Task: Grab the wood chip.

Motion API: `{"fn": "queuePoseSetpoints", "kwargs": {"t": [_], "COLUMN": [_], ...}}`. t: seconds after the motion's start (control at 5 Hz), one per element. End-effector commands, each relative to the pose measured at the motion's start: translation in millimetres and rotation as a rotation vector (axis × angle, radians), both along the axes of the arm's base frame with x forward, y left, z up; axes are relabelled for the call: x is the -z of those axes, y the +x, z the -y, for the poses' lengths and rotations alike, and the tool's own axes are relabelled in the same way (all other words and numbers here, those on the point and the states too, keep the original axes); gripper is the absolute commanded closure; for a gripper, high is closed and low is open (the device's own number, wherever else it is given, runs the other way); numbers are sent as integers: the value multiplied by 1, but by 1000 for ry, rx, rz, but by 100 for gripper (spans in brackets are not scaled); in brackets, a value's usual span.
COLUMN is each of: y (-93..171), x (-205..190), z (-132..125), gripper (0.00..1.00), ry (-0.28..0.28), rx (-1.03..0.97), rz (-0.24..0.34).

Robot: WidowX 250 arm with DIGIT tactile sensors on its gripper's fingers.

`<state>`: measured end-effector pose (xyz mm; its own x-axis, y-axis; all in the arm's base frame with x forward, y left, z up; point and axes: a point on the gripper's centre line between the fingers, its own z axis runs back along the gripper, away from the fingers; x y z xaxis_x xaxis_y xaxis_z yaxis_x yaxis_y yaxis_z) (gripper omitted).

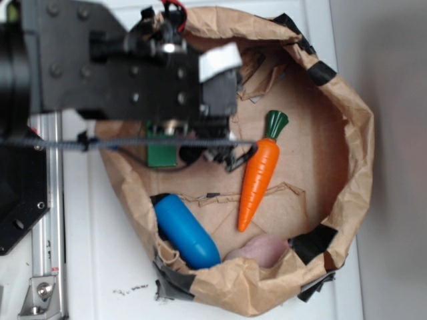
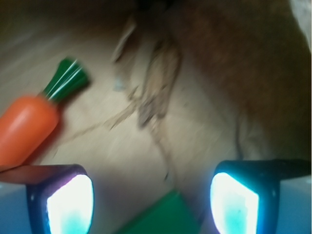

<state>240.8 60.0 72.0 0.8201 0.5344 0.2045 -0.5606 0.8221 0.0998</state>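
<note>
Black metal makes up the robot arm [image 1: 100, 67] at the left of the exterior view, boxy and studded with screws, beside a silver rail [image 1: 47, 220] on the white table [image 1: 93, 267].

Brown crumpled paper forms a wide bag [image 1: 353, 153] with its rim rolled down and patched with black tape [image 1: 313, 241]. Its floor is flat, scuffed cardboard with torn edges.

The wood chip [image 1: 162, 155] is a flat, green, straight-edged piece lying on the bag floor well left of the carrot [image 1: 259, 180], directly under the gripper [image 2: 156, 197]. The arm covers its upper part, so its long axis cannot be determined in the exterior view. In the wrist view only one corner [image 2: 165, 214] shows, pointing away from the camera.

The gripper's two fingers [image 2: 68, 204] are spread wide, with the chip's corner between them at the bottom edge of the wrist view. They do not touch the chip.

A smooth blue capsule [image 1: 187, 230] lies below and left of the carrot, against the bag wall.

The carrot is glossy orange plastic, tapered, with a ridged green top [image 1: 276, 123]. Its tip points down and slightly left.

A pale pink rounded thing [image 1: 260, 250] sits just below the carrot's tip, half hidden by the rim.
</note>
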Motion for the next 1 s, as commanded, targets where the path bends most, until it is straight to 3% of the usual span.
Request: {"fn": "queuePoseSetpoints", "kwargs": {"t": [0.0,0.4,0.6,0.8], "y": [15,20,34,56], "x": [-2,-2,13,39], "z": [-27,-42,-43,-36], "gripper": [0,0,0,0], "ry": [4,-32,-70,-39], "rx": [-54,-12,10,59], "rz": [29,66,64,103]}}
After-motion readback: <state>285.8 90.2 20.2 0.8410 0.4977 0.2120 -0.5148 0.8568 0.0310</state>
